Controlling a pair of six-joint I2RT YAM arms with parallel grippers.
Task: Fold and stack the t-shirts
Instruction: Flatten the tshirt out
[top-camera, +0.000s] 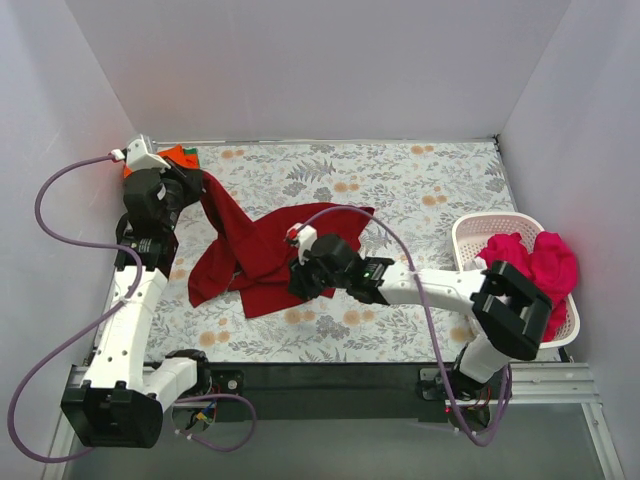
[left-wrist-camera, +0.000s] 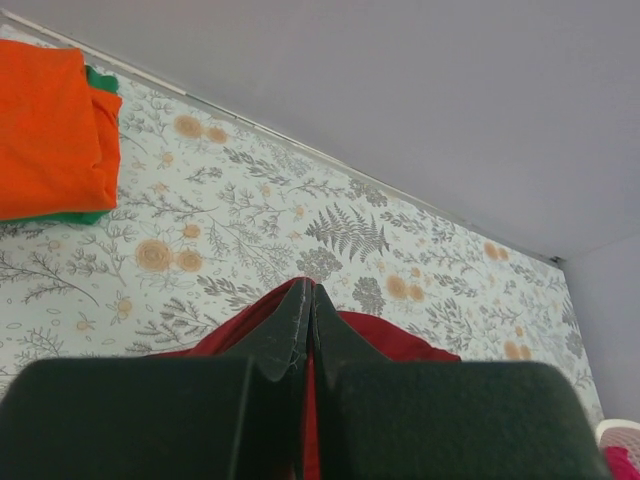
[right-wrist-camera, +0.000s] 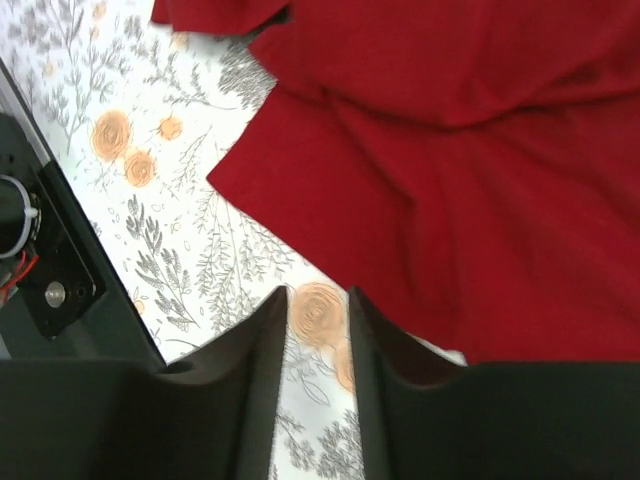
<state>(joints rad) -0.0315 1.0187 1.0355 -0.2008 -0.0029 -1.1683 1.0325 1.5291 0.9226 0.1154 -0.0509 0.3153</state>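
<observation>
The crimson t-shirt (top-camera: 265, 255) lies crumpled well left of the basket (top-camera: 470, 225), with one corner raised on the side away from it. The step in hand looks like spreading it flat for folding, so the next move calls for a grasp on its near hem. The left gripper (left-wrist-camera: 305, 290), farthest from the basket, pinches the raised corner with its jaws pressed together. The right gripper (right-wrist-camera: 318, 292) hovers by the hem, slightly parted and empty.

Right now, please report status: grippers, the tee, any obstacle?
Left gripper shut on crimson tee. Right gripper open, empty, beside tee's edge. Tee crumpled, not yet folded. Nothing in the way.
</observation>
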